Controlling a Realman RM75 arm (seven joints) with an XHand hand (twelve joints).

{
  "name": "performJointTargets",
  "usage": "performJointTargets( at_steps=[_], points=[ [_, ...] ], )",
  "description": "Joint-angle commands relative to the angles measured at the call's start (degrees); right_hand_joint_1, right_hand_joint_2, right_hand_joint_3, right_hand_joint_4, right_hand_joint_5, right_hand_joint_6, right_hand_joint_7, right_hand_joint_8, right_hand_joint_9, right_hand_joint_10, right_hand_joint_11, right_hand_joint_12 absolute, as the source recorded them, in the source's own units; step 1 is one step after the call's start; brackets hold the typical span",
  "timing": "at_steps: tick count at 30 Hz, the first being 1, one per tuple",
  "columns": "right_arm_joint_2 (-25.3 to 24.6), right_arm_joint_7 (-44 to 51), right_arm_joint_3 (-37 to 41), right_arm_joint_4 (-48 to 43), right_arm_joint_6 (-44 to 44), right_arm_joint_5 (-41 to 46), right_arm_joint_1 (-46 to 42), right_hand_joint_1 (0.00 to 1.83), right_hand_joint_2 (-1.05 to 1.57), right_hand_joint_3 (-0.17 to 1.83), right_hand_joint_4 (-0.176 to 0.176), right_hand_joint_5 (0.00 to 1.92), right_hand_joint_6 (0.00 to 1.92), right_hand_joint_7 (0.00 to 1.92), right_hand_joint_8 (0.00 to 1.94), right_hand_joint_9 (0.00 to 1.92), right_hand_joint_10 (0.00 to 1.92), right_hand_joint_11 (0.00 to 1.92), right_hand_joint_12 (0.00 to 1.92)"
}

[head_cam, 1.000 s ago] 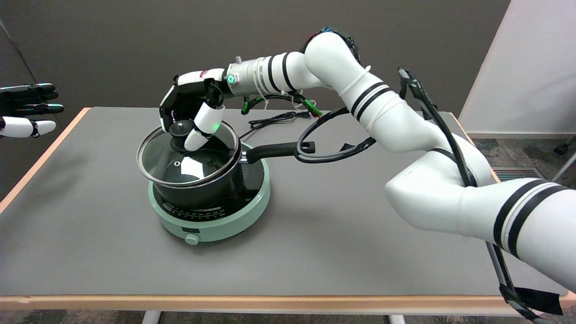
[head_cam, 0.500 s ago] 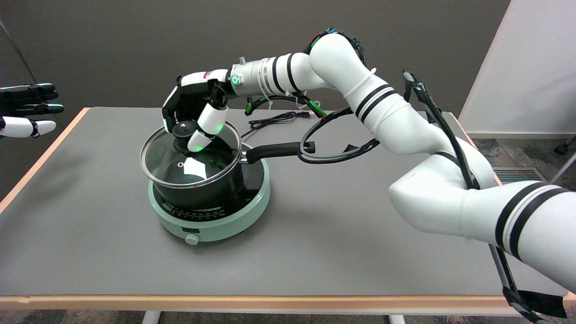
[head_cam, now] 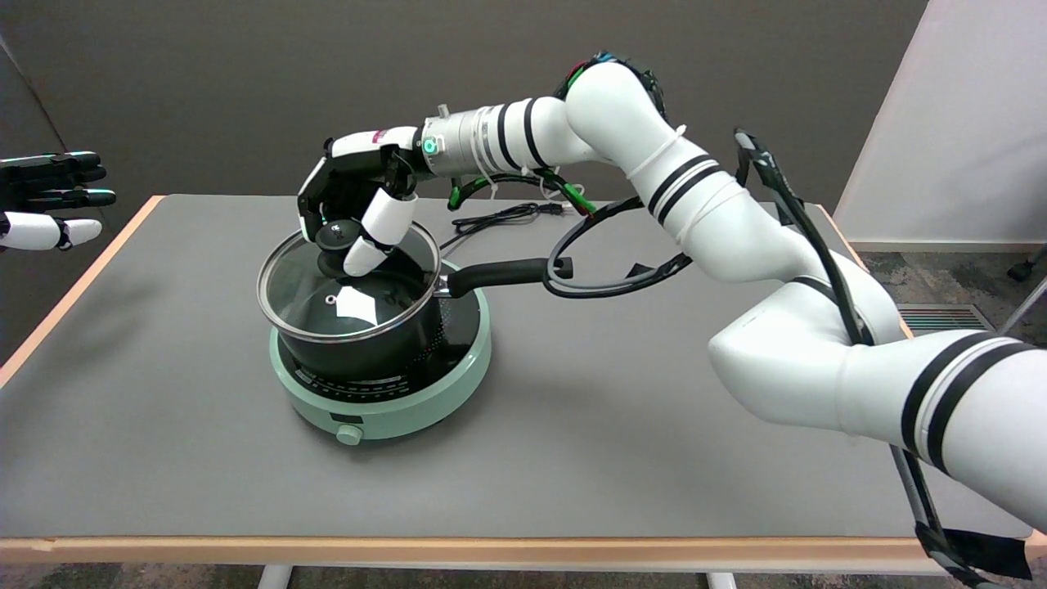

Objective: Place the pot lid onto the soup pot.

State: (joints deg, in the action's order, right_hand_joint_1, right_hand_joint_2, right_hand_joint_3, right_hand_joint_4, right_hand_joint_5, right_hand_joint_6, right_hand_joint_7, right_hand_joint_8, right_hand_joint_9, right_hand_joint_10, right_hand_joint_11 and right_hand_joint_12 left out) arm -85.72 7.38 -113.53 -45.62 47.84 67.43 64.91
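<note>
The glass, metal-rimmed lid [head_cam: 348, 285] sits tilted on the pot [head_cam: 372, 335], directly beneath the right hand [head_cam: 353, 211], whose fingers pinch its black knob [head_cam: 334, 237].

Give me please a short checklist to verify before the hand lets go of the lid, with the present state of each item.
1. Right hand grips the lid knob: ok.
2. Glass lid is over the soup pot: ok.
3. Lid rim sits level and seated all around: cannot tell; the near left edge seems to overhang slightly.
4. Pot stands centred on the green cooker: ok.
5. Pot handle is free of the hand: ok.
6. Fingers have room to open without touching the glass: cannot tell.
</note>
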Motion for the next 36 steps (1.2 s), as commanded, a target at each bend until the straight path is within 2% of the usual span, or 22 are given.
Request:
performJointTargets(
  at_steps=[1,36],
  points=[
    [-0.2,0.07,0.75,1.39,-0.55,0.04,0.01,1.35,0.85,0.71,0.063,0.7,1.09,0.83,1.45,0.76,1.92,0.63,1.92],
    [-0.28,-0.09,0.8,2.27,-0.6,0.91,-0.07,1.35,0.85,0.71,0.062,0.69,1.09,0.83,1.45,0.76,1.92,0.63,1.92]
  ],
)
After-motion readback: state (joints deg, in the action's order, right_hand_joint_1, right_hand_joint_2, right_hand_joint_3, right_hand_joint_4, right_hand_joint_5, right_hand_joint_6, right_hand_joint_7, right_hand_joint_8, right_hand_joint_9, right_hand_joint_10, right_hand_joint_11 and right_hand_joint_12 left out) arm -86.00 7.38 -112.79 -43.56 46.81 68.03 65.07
